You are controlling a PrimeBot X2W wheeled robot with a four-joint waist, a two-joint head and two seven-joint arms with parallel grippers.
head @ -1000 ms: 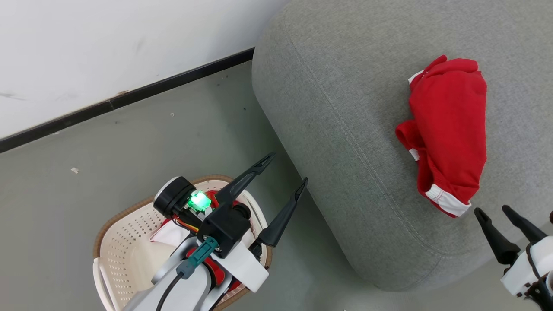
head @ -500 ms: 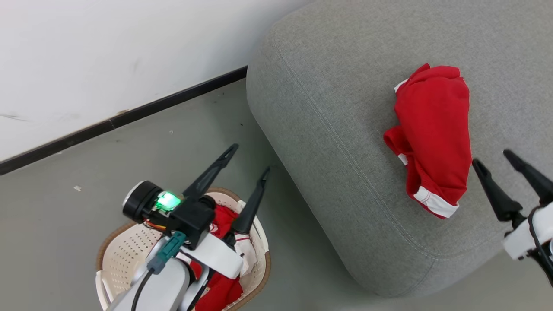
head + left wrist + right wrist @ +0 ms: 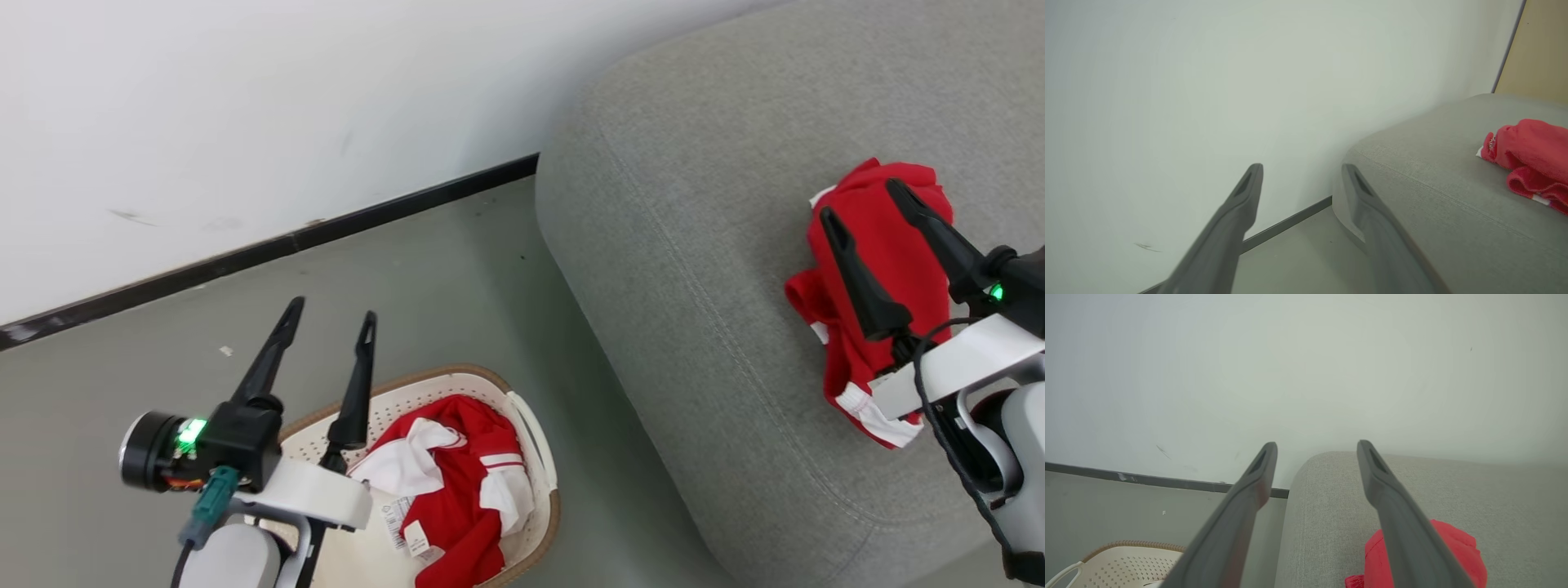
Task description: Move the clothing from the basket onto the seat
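A plain white wall (image 3: 245, 106) meets a grey-green floor (image 3: 424, 269) along a dark skirting (image 3: 408, 204). The basket (image 3: 543, 457) stands on that floor just beside the rounded end of the grey seat (image 3: 694, 286).

Both hands are released and carry nothing. The left hand (image 3: 333, 309) has its fingers spread above the far-left rim of the basket. The right hand (image 3: 861, 200) is spread over the seat.

The likeliest trouble, I judge, is a shallow pinch. The clothing (image 3: 453, 490) in the basket is a loose crumple, so the fingers may close on one fold. The rest would then trail and catch on the rim. The basket looks light (thin perforated plastic) and could tip or slide with it.

A second risk is the red garment (image 3: 906, 253) already on the seat. It lies near the seat's front edge under the right hand, and a careless sweep could push it off.

The clothing is soft red cloth with white panels and stripes, heaped to the basket's right side with a white tag (image 3: 416, 535) showing.
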